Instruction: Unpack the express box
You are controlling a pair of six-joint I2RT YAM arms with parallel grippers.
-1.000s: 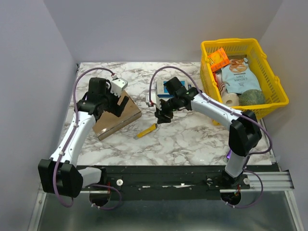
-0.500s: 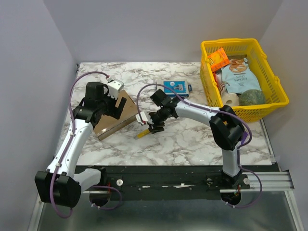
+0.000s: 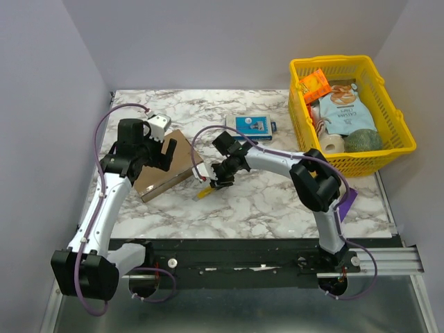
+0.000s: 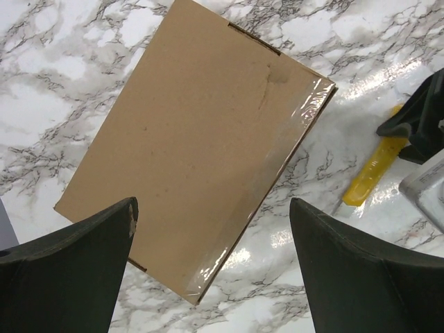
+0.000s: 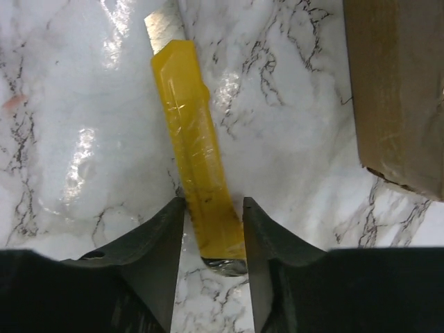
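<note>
The express box (image 3: 171,166) (image 4: 194,146) is a flat brown cardboard mailer lying closed on the marble table, with clear tape along one edge. My left gripper (image 3: 158,152) (image 4: 213,208) hovers above it, wide open and holding nothing. A yellow utility knife (image 3: 203,192) (image 5: 198,152) (image 4: 374,170) lies on the table just right of the box, its blade end pointing away from the wrist. My right gripper (image 3: 216,180) (image 5: 213,208) is down at the table, its two fingers closing in on both sides of the knife's handle end. One corner of the box (image 5: 395,90) shows beside the knife.
A small blue box (image 3: 252,126) with a white label lies behind the right arm. A yellow plastic basket (image 3: 402,135) with snack packets and rolls stands at the back right. A purple scrap (image 3: 347,198) lies by the right arm's elbow. Grey walls close the table in.
My right gripper has swung left and down from near the blue box onto the yellow knife and narrowed around its handle. The left gripper has drawn back slightly, still open over the box.
</note>
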